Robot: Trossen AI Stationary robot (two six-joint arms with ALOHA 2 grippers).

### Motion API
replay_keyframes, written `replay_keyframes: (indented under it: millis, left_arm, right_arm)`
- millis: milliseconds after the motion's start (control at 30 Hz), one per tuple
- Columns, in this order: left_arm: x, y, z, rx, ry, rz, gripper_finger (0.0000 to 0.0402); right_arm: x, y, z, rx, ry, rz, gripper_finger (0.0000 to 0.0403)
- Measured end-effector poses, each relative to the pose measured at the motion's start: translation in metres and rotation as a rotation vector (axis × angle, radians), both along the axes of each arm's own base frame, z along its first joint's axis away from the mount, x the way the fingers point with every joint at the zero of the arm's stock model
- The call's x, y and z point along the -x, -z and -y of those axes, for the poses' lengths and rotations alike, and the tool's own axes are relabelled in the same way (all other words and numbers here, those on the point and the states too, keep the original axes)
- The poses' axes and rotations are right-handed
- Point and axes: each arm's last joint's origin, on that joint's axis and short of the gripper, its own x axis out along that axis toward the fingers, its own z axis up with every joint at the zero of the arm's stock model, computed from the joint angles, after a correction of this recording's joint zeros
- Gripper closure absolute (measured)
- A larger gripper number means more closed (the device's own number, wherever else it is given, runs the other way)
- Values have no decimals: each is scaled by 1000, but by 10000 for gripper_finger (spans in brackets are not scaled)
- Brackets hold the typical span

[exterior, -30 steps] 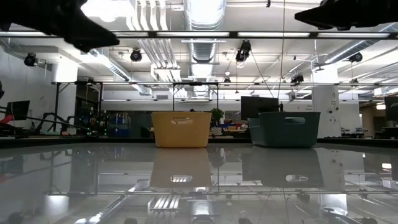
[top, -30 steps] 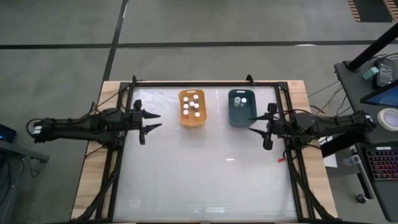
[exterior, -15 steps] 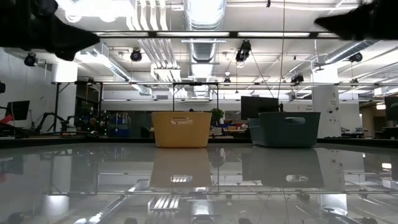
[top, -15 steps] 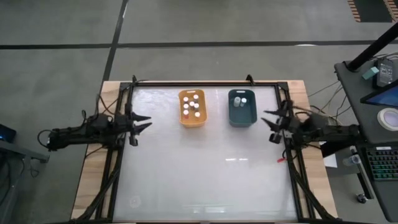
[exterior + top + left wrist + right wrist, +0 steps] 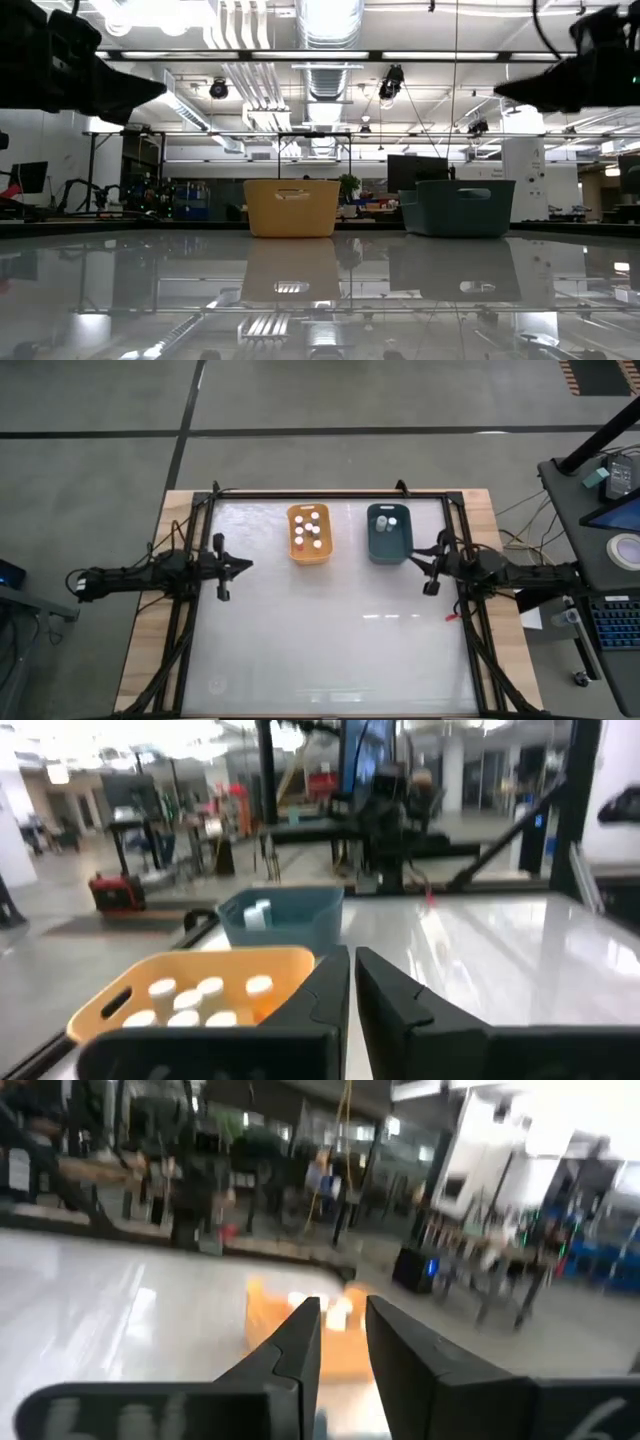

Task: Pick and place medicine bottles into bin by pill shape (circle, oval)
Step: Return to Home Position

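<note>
My left end effector point(image 5: 242, 564) hangs over the left side of the glossy white desk point(image 5: 330, 650), fingers almost together and gripping nothing. Ahead of its tips and off to one side sits the yellow plastic bin point(image 5: 309, 559), holding a cluster of white-capped medicine bottles point(image 5: 310, 530). Beyond that is the dark teal plastic bin point(image 5: 390, 552), with two more medicine bottles point(image 5: 389, 520) at the end farther from my right end effector point(image 5: 412, 557). That one points at the bin's near corner from just beside it, fingers close together and empty. The bottle labels are too small to read.
</note>
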Motion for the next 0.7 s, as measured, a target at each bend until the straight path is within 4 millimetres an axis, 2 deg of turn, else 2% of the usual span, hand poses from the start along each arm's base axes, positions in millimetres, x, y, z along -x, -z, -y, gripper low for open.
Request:
replay_keyframes:
  millis: [200, 467, 700]
  left_arm:
    - [-4, 6, 0, -3, -1, -4, 396]
    - [-6, 8, -1, -1, -8, -27, 395]
    - [-8, 10, -1, 2, -9, -53, 395]
  right_arm:
    - [-2, 8, 2, -100, 10, -64, 344]
    - [-4, 10, 2, 5, 18, -123, 336]
    - [-4, 11, 2, -29, 16, -115, 328]
